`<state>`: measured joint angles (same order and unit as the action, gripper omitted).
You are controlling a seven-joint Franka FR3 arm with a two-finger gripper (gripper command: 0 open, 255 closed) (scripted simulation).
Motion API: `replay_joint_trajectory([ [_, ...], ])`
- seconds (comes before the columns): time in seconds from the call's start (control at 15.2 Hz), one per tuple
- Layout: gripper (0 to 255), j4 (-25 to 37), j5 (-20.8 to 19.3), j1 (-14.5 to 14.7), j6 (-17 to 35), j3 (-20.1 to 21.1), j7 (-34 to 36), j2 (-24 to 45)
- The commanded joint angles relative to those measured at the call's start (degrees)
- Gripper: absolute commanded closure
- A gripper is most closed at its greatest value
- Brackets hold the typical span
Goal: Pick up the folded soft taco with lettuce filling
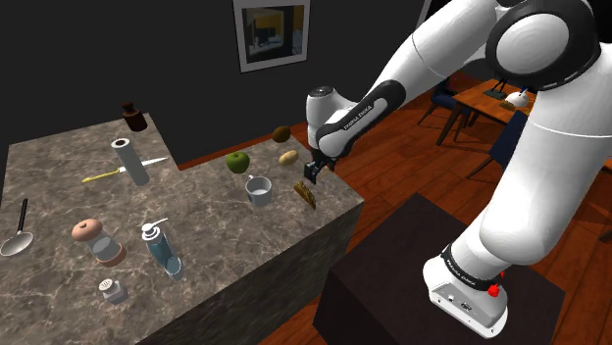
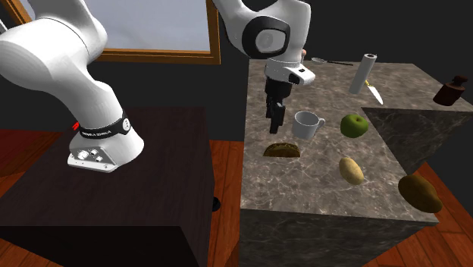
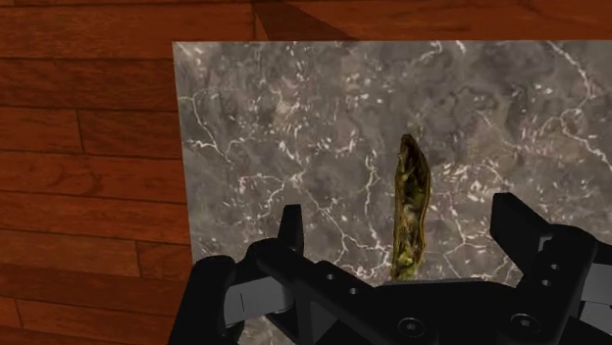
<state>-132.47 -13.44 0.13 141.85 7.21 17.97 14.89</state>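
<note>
At the shoulder view's far left a ladle (image 1: 18, 235) lies on the dark marbled bench (image 1: 216, 235). To its right stand a small shaker (image 1: 113, 289) and a jar (image 1: 98, 242) with a rounded pinkish lid. Behind them a yellow-handled knife (image 1: 108, 174) lies beside an upright grey cylinder (image 1: 130, 162). A dark brown bottle (image 1: 134, 118) stands at the far corner, and a pump bottle (image 1: 162, 250) with a white head stands near the front edge.

Further right come a green apple (image 1: 237, 162), a white mug (image 1: 258, 191) just in front of it, a potato (image 1: 287, 157) and, behind that, a brown kiwi (image 1: 282, 132).

The taco (image 1: 306, 194) sits at the bench's right end, near the edge that faces the stand, just right of the mug and apart from it. It stands on edge. From above, in the wrist view, it shows as a narrow brown strip with green filling along its open top.

The gripper (image 1: 314, 174) hangs directly above it, pointing down, with its fingers (image 3: 290, 221) spread wide. In the wrist view the taco lies in the gap between them and touches neither. The second exterior view shows clear space between the fingertips and the taco.

Right of the bench the white arm (image 1: 549, 127) arches back to its dark box stand (image 1: 392, 294) on the wood floor (image 1: 579, 294).
</note>
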Motion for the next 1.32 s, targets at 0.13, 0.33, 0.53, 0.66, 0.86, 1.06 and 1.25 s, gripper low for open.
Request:
replay_joint_trajectory([
  [0.13,0,7.2,-2.0,0.9,3.0,-1.1,1.8,9.8],
  [0.33,0,12.7,-2.9,1.9,4.5,-1.8,3.0,16.6],
  [0.53,0,17.1,-3.3,2.6,5.2,-2.3,3.6,21.6],
  [0.66,0,17.6,-3.5,2.8,6.1,-2.6,3.9,23.0],
  [0.86,0,18.4,-4.0,3.1,7.4,-3.0,4.3,25.1],
  [1.06,0,19.2,-4.3,3.4,8.5,-3.4,4.6,27.0],
  [1.25,255,19.2,-4.3,3.4,8.5,-3.4,4.7,27.0],
])
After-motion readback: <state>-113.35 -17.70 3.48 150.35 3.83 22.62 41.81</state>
